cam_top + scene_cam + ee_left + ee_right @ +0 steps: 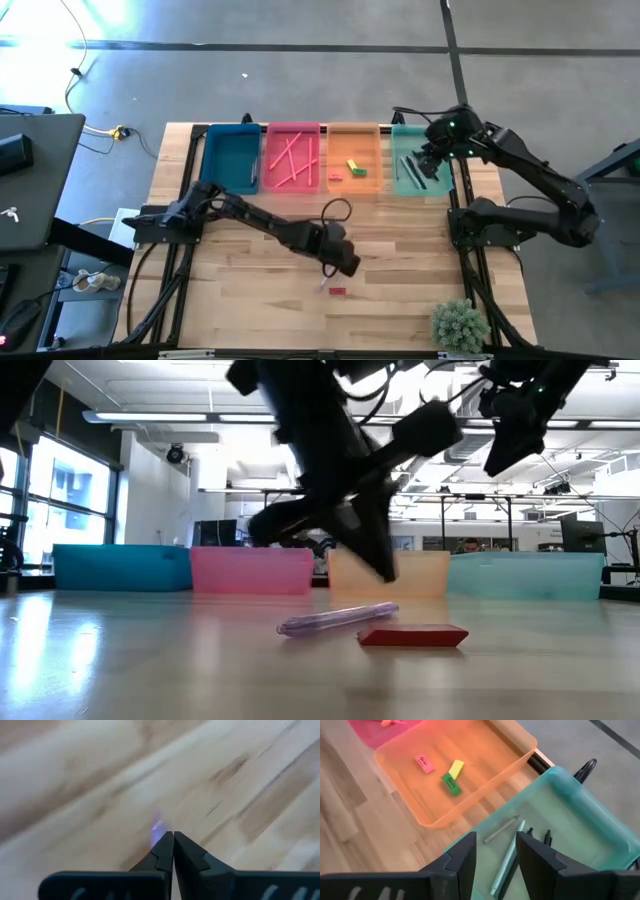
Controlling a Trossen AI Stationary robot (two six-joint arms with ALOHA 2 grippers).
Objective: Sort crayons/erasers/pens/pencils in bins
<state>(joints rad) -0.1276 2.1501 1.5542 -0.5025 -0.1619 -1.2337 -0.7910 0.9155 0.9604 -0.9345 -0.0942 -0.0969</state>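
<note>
Left gripper point(345, 263), jaws closed empty, sits just above-left of the purple crayon point(338, 619) and red eraser point(337, 292), lower centre frame; crayon lies diagonally. Right gripper point(424, 168) hovers open over the mint-green bin point(442, 187).

No text can be read; the erasers point(452, 784) bear small printed marks, too small to make out

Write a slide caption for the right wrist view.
Open right gripper over the mint-green bin holding pens; three erasers lie in the orange bin beside it.

The wooden worktop point(250, 290) carries four bins point(292, 158) along its far edge, a red eraser point(337, 292) and violet crayon point(338, 619) mid-front, and a plant point(460, 324) at its front right corner.
</note>
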